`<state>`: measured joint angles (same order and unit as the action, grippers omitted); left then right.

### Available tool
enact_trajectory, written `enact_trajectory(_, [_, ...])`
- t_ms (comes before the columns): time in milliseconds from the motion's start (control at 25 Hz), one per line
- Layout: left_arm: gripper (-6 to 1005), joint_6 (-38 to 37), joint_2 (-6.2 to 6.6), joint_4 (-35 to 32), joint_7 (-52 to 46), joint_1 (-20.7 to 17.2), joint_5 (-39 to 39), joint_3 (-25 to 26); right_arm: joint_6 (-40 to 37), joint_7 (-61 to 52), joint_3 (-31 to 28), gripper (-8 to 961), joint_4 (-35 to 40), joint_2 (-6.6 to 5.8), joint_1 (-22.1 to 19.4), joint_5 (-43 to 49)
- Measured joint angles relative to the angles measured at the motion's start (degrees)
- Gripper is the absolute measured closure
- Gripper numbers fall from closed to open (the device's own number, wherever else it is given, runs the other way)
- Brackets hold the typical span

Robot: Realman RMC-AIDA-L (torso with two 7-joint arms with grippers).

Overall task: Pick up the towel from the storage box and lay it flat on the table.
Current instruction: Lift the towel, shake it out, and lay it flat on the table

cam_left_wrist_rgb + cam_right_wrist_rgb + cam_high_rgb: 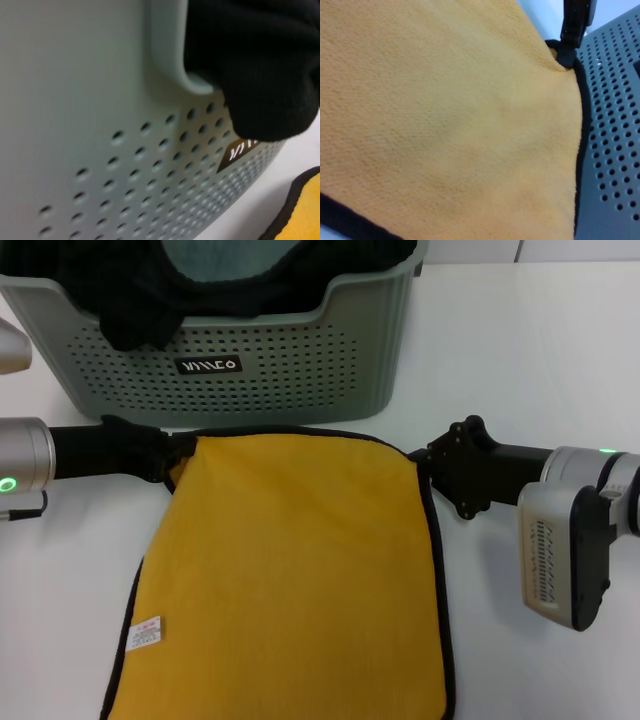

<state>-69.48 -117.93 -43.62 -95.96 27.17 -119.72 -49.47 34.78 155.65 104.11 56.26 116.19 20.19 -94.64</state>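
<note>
Head view: the towel (290, 580) is out of the storage box (230, 350) and lies spread, yellow face up, on the table (530, 370) just in front of the box, its white label (146, 634) at the near left corner. The surface looks largely flat, with a slight pucker at each far corner. The left gripper (178, 455) is at the far left corner and appears closed on the black edge binding there; the right gripper (425, 468) is at the far right corner, but whether it grips the binding or merely touches it cannot be told from this view. A black cloth (140, 300) and a teal-grey cloth (225, 260) remain in the box, the black one hanging over the dipped front rim. Left wrist view: the perforated box wall (100, 125) fills the frame, with the black cloth draped over its rim and a yellow towel corner just visible on the table; this arm's own fingers are not shown. Right wrist view: the towel spreads smooth beside the box wall, and the left gripper (569, 54) pinches the far corner. Judgement: extraction and spreading are done; what remains is release of both corners and withdrawal without dragging the cloth.
</note>
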Motion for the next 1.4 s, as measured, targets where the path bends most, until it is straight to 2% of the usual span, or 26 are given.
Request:
enact_trajectory(160, [944, 0.02, -0.55, -1.87, -1.41, 0.10, -3.14, -0.02, -0.15, 0.00, 0.50, 908, 0.47, 0.00, 0.00, -0.02])
enact_trajectory(280, [921, 0.06, -1.63, -4.32, -2.68, 0.30, -6.80, -0.16, -0.23, 0.00, 0.69, 908, 0.80, 0.00, -0.03, -0.14])
enact_trajectory(440, [890, 0.04, -1.82, -4.87, -3.37, 0.31, -7.54, -1.44, -1.87, 0.36, 1.46, 907, 0.93, 0.00, -0.06, -1.45])
enact_trajectory(760, [829, 0.02, -1.86, -6.49, -4.73, -0.46, -6.77, -2.20, -14.14, 1.58, 9.80, 906, 2.22, 0.01, -0.36, -2.61])
enact_trajectory(880, [778, 0.01, -1.91, -7.03, -5.07, -1.19, -5.24, -2.19, -18.01, 1.65, 13.04, 906, 2.38, 0.00, -0.59, -2.37])
enact_trajectory(1160, [658, 0.03, -1.94, -7.18, -5.61, -2.86, -2.35, -1.88, -21.58, 2.73, 15.03, 680, 6.71, 0.00, -4.96, -2.45])
enact_trajectory(1400, [374, -0.06, -1.96, -8.15, -5.62, -5.57, 0.10, -2.08, -27.06, 4.06, 15.80, 530, 11.06, 0.00, -8.63, -2.58])
